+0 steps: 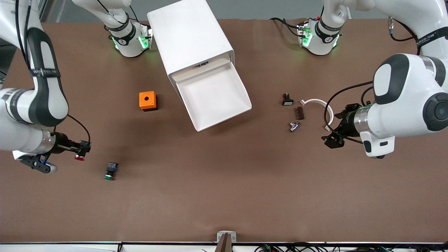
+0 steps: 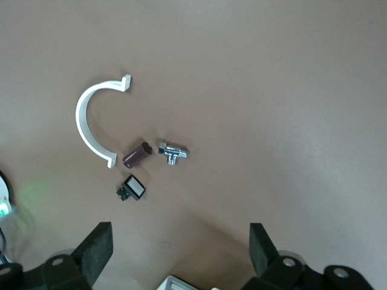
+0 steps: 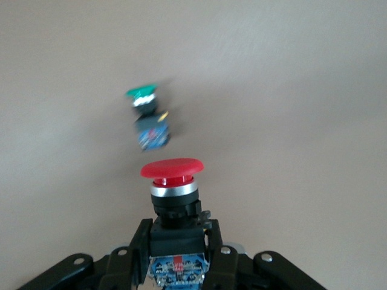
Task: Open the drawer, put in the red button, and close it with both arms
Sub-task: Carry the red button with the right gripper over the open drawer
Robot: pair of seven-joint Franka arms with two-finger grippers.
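while my right gripper (image 1: 81, 150) is clamped on the red button (image 1: 79, 158), up over bare table toward the right arm's end, the green button (image 1: 110, 171) lies on the table nearest the front camera. in the right wrist view the fingers (image 3: 143, 244) pinch the black body, so the button's long axis runs straight out of the jaws, red cap leading, terminal end back between them. the drawer (image 1: 213, 98) is farther from the camera, pulled out of the cabinet (image 1: 190, 38), tray bare; i judge the carry must go toward the table's middle, past the orange box (image 1: 148, 100). my left gripper (image 1: 332, 140) waits, fingers spread, over the table's other end.
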